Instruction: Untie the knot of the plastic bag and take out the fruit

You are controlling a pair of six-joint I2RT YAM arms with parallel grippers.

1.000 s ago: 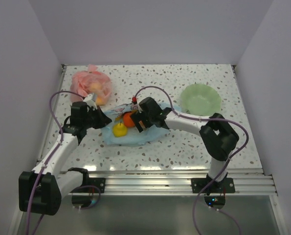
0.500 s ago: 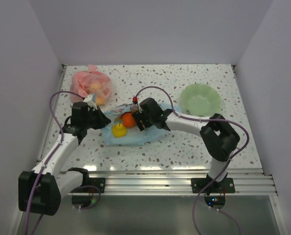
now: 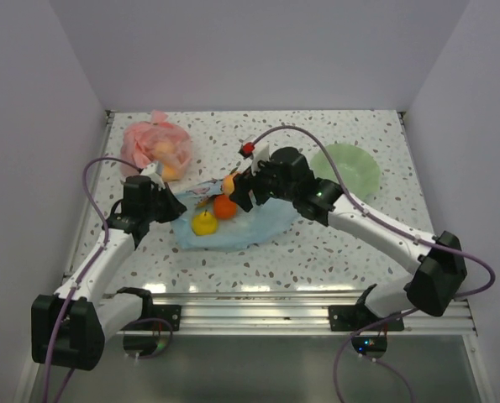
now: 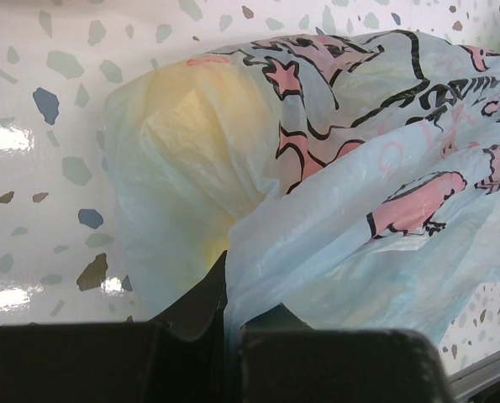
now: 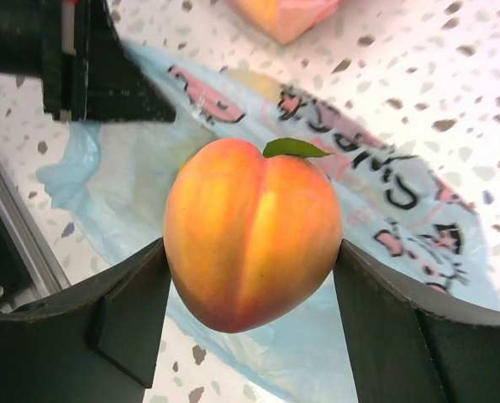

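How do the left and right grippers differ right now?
The left gripper is pinched shut on a fold of the plastic bag, while the right gripper has its jaws spread wide around the peach-coloured fruit. The left gripper sits low at the bag's left edge, and the right gripper holds its fruit up over the bag. Both are gripping something.

A white table (image 3: 334,252) speckled grey and brown sits in an alcove of plain pale lavender walls: a back wall (image 3: 258,50) and two side walls (image 3: 23,126). An aluminium rail (image 3: 266,311) edges its near side. Below lies a dark glossy surface (image 3: 258,369), possibly glass. The light is soft and even.
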